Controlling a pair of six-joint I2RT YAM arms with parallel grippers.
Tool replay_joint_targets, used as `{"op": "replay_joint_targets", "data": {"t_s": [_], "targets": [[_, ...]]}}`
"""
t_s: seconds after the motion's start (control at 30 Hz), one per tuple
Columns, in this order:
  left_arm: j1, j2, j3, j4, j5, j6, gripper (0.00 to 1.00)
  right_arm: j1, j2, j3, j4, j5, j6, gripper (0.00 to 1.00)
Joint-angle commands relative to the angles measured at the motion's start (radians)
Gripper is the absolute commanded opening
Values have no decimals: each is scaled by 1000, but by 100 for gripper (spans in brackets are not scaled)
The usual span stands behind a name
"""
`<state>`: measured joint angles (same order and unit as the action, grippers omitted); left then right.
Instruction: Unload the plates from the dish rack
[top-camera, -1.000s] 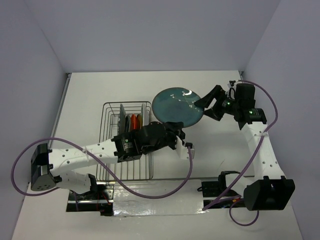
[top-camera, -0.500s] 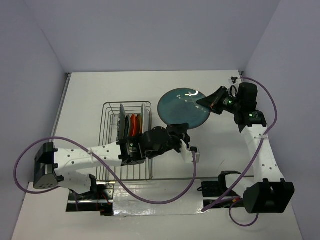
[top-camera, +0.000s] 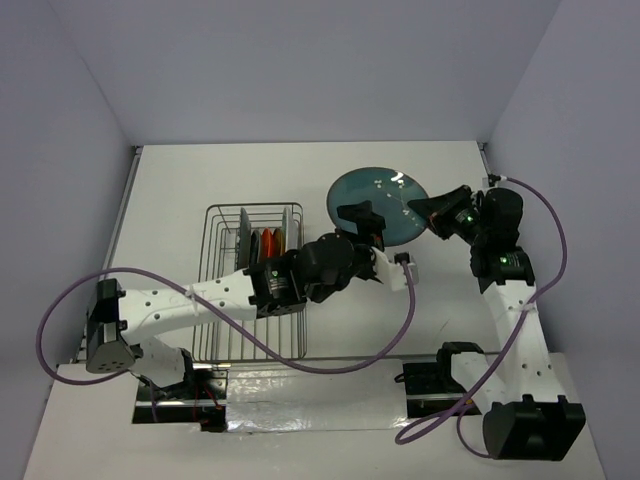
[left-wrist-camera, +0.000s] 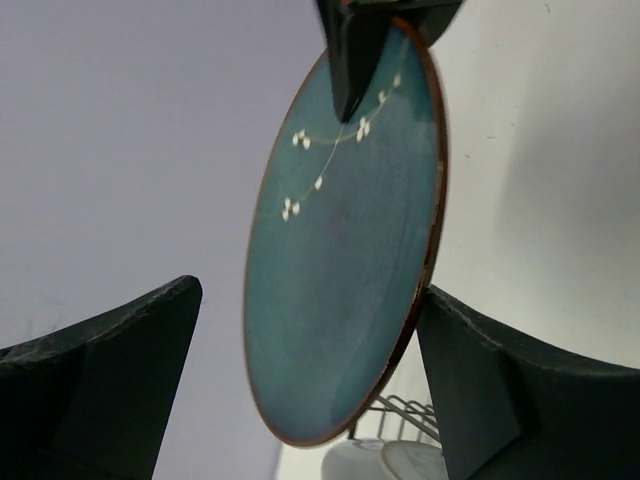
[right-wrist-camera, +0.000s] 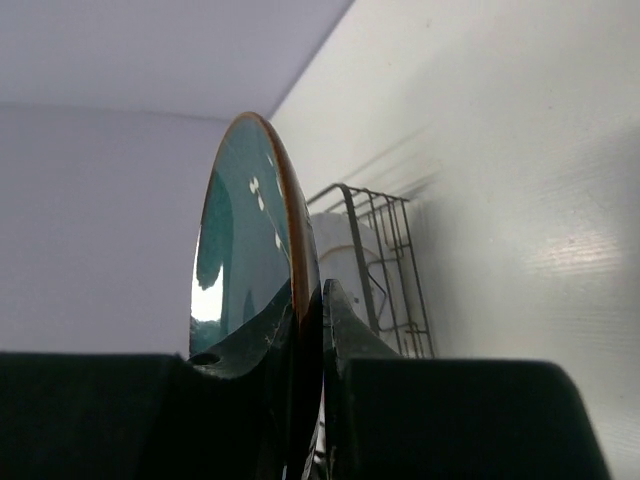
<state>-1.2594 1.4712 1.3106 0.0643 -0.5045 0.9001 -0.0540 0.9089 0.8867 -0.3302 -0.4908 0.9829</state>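
The right gripper (right-wrist-camera: 305, 320) is clamped on the rim of the teal plate (left-wrist-camera: 340, 260), pinching it at its 3 o'clock edge and holding it roughly flat above the surface (top-camera: 200, 175), at about 2 o'clock from the dish rack (top-camera: 225, 300). The left gripper (left-wrist-camera: 308, 292) is spread wide, straddling the plate's near edge without touching it. We judge this plate to be mid-unload. Next, the left gripper must stay clear while the plate is lowered. The rack holds a grey plate (top-camera: 243, 235), reddish-orange plates (top-camera: 270, 243) and a white plate (top-camera: 288, 232), upright at its 12 o'clock end.
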Motion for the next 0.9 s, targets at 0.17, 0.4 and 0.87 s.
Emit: {"op": "replay_joint_targets", "data": {"t_s": [0.17, 0.4, 0.87], "targets": [[61, -55, 197, -256, -94, -251, 99, -107, -55, -71, 262, 182, 157, 0], [90, -238, 111, -348, -275, -519, 99, -127, 51, -195, 517, 262, 157, 0], [580, -483, -33, -643, -71, -1149, 100, -129, 571, -325, 1284, 170, 13, 0]]}}
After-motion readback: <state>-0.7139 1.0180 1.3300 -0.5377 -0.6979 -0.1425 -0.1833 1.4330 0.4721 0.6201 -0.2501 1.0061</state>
